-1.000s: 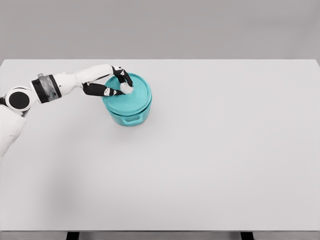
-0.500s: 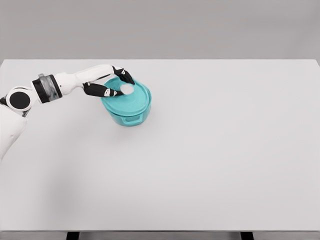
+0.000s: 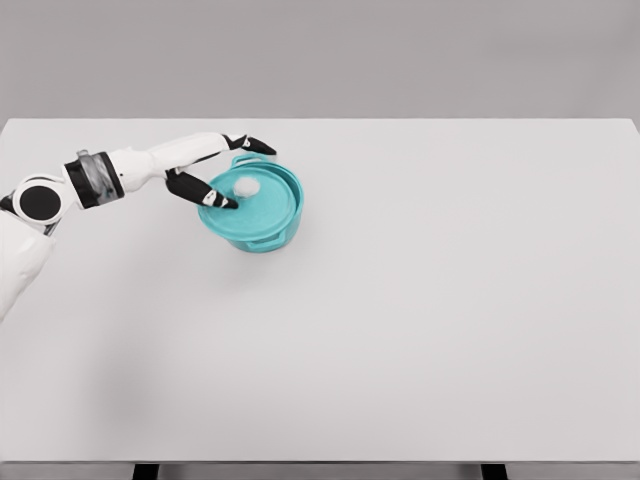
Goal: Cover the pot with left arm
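You are looking at the teal pot (image 3: 262, 228) sitting on the left half of the surface (image 3: 420, 320), toward the far edge. Its lid (image 3: 250, 205) is lying on top of it but not squarely: the disc is tilting and sitting shifted toward the left, so a sliver of the pot's rim is showing along the right side. Judging from that, the cover is not yet seated properly, and a nudge to the right may be needed to let it drop flat.

The white knob (image 3: 246, 186) at the lid's centre is standing free, with nothing gripping it. Your left hand (image 3: 222, 172) is hovering at the lid's left edge with its fingers spread and holding nothing, one dark fingertip reaching past the far rim and another pointing at the near-left side. That spread posture is bracketing the knob rather than pinching it, which reads as a let-go.

The pot and lid are looking like smooth, hard, glossy enamel or plastic, round in form, with a small moulded handle on the pot's front wall. The knob is a small pale ball. The surface is a flat, matte, pale grey slab. The right arm is not showing anywhere.
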You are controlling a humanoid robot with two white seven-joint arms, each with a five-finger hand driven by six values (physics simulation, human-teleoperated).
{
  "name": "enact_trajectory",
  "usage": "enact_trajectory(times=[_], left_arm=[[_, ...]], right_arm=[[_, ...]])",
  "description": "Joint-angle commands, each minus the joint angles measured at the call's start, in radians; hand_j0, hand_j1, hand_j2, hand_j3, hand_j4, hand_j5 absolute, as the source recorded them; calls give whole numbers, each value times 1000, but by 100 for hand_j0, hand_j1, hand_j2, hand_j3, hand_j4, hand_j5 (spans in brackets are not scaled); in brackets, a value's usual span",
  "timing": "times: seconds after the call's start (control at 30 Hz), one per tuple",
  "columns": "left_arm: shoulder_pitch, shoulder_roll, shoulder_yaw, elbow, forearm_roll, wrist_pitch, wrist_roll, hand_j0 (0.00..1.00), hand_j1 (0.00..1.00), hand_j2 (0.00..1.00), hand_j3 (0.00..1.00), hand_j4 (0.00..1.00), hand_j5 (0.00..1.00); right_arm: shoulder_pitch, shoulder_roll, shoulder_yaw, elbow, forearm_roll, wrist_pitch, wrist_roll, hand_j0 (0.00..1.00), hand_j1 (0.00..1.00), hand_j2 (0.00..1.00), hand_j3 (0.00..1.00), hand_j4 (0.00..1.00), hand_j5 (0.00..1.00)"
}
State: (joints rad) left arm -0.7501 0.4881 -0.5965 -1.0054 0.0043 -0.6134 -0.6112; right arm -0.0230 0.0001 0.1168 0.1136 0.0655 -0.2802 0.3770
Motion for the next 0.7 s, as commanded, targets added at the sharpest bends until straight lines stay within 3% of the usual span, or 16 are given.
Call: enact_trajectory(times=[0.0,0.27,0.37,0.43,0.5,0.53,0.67], left_arm=[[0,3,1,1,8,3,0,100,100,100,100,100,100],[5,35,4,-38,60,3,0,100,100,100,100,100,100],[5,101,4,-96,123,3,0,100,100,100,100,100,100],[14,230,4,-194,227,3,0,100,100,100,100,100,100],[87,337,10,-280,283,3,0,100,100,100,100,100,100],[127,376,14,-285,298,3,0,100,100,100,100,100,100],[224,415,63,-311,296,3,0,100,100,100,100,100,100]], right_arm=[[0,0,0,0,0,0,0,100,100,100,100,100,100],[0,0,0,0,0,0,0,100,100,100,100,100,100],[0,0,0,0,0,0,0,100,100,100,100,100,100],[0,0,0,0,0,1,0,100,100,100,100,100,100],[0,0,0,0,0,0,0,100,100,100,100,100,100],[0,0,0,0,0,0,0,100,100,100,100,100,100],[-2,0,0,0,0,0,0,100,100,100,100,100,100]])
